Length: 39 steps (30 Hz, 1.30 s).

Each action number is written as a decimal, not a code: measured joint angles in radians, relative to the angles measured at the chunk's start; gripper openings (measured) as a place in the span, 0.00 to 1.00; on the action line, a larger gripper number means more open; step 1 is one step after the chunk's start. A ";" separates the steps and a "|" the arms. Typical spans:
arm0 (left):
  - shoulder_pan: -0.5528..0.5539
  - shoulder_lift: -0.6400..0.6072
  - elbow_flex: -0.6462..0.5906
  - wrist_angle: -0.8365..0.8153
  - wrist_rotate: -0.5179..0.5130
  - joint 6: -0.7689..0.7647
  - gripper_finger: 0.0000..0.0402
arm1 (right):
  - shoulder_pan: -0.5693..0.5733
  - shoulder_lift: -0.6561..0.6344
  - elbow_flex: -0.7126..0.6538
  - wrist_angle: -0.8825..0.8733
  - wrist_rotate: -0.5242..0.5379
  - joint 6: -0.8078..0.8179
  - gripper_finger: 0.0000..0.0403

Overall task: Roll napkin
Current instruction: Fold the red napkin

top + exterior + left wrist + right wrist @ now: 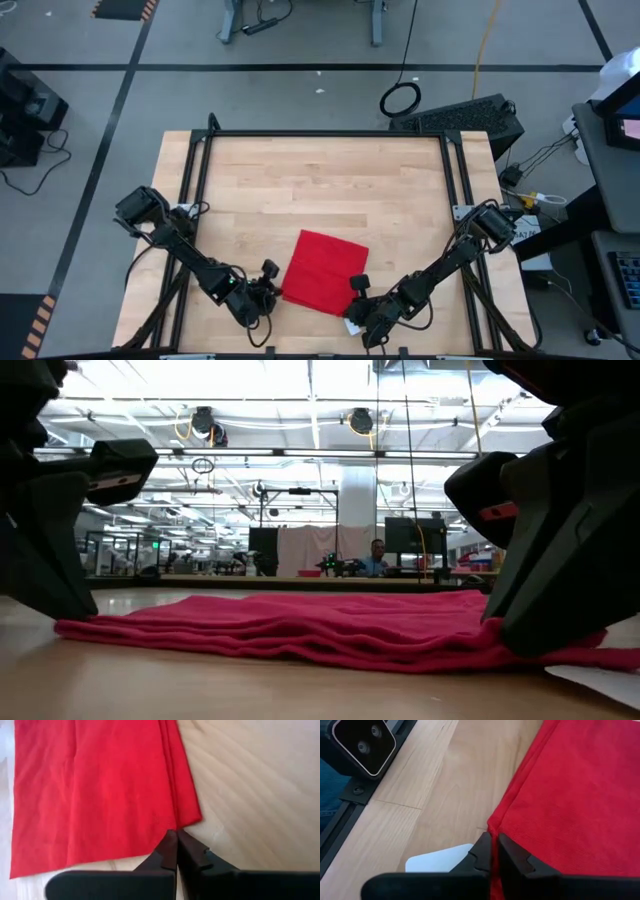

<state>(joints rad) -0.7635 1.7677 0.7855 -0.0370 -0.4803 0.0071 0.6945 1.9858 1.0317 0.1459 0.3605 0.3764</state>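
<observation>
I have both jaws shut at the napkin's near edge, the left jaws on one corner, the right jaws on the other. Each seems pinched on a thin bit of hem, so a slip is my worry: the roll would start crooked. The napkin lies folded flat on the desk, layers loose; they could splay apart. A white card beside the right jaws might catch.

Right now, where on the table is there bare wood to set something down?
The wood between the napkin and the table's far frame rail is free, and so are strips along both side rails. The near edge is crowded: the left end effector and right end effector pinch the napkin's corners beside a white card.
</observation>
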 joint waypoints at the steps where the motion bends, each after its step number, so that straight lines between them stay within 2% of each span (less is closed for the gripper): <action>1: 0.000 -0.005 0.003 0.000 -0.001 0.000 0.01 | 0.000 0.000 0.000 0.000 0.001 0.000 0.02; 9: 0.000 -0.070 0.022 0.002 -0.030 0.004 0.01 | -0.002 0.000 0.000 0.001 0.003 0.005 0.03; 20: 0.000 -0.080 0.022 0.015 -0.057 0.028 0.00 | -0.013 -0.010 0.000 -0.003 0.000 0.054 0.23; 26: 0.000 -0.082 0.022 0.023 -0.071 0.028 0.00 | -0.014 -0.053 0.002 -0.036 -0.003 0.060 0.22; 32: 0.001 -0.082 0.022 0.031 -0.071 0.026 0.00 | -0.014 -0.059 0.002 -0.153 0.001 0.168 0.18; 39: 0.001 -0.082 0.022 0.031 -0.071 0.025 0.00 | 0.036 -0.069 0.002 -0.110 0.012 0.191 0.28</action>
<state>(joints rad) -0.7628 1.6855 0.8078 -0.0059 -0.5510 0.0319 0.7301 1.9164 1.0332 0.0357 0.3724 0.5678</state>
